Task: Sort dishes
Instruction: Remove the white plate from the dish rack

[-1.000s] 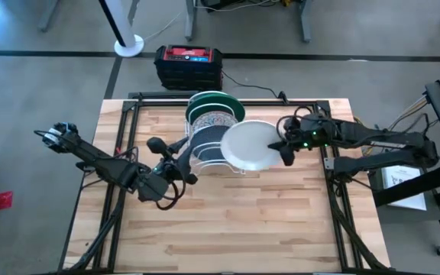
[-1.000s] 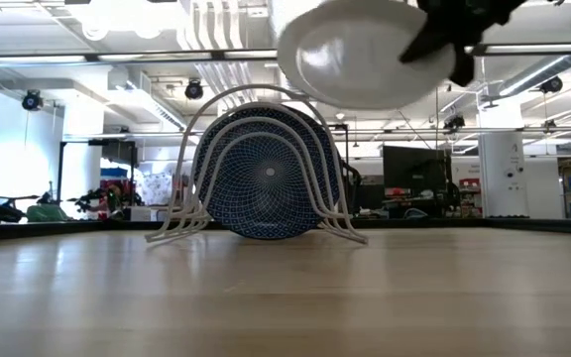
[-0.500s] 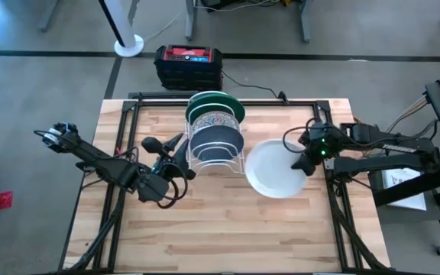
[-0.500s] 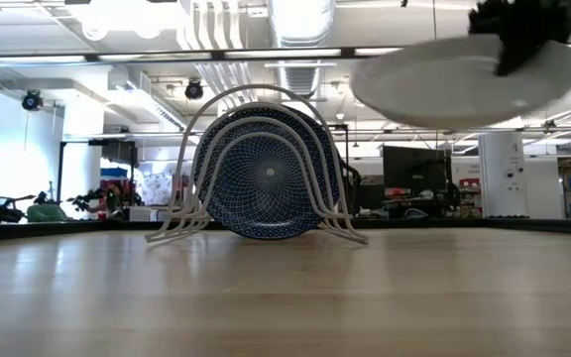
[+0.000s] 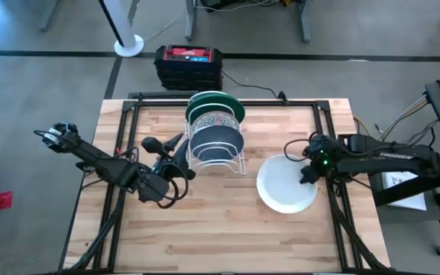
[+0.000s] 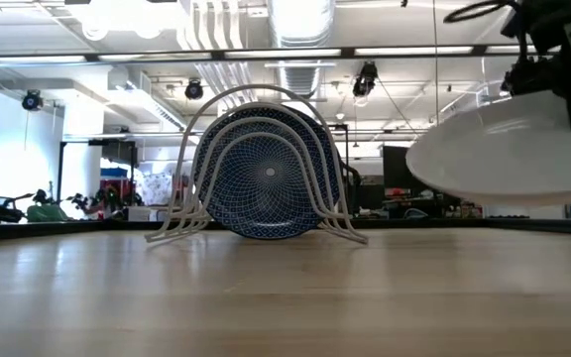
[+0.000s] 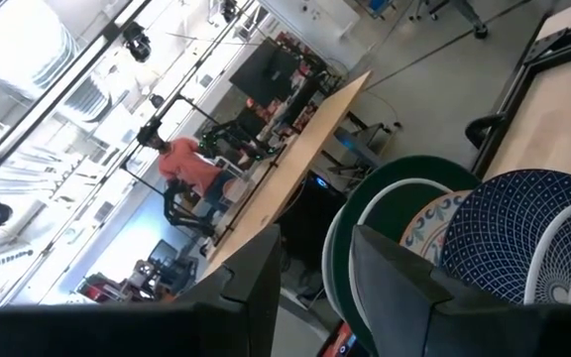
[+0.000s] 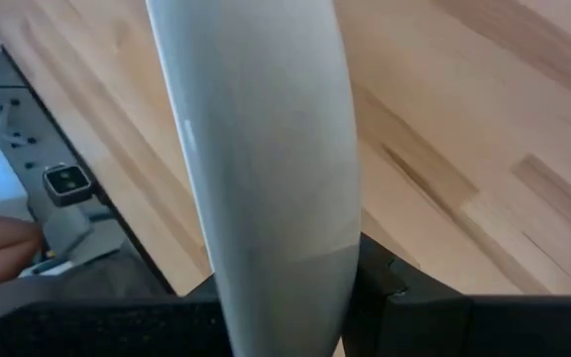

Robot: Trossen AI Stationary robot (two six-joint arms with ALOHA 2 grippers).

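**White dish held flat above the table's right side**

The table (image 5: 228,229) carries the white wire rack (image 5: 239,163) near its far edge, midway across. Three dishes stand on edge in it: the green dish (image 5: 218,100) rearmost, the floral dish (image 5: 211,119) next, the blue speckled dish (image 5: 215,137) in front.

The plain white dish (image 5: 285,184) is well apart from the rack, toward the right edge, hanging nearly level with clear air under it (the low view shows the gap). The right pincer (image 5: 309,171) is clamped on the dish's rim at the side facing the right edge, so the dish extends from it toward the table's middle. Setting it down looks like a straight drop.

The left pincer (image 5: 176,155) waits just beside the rack's left side, fingers partly apart and holding nothing.
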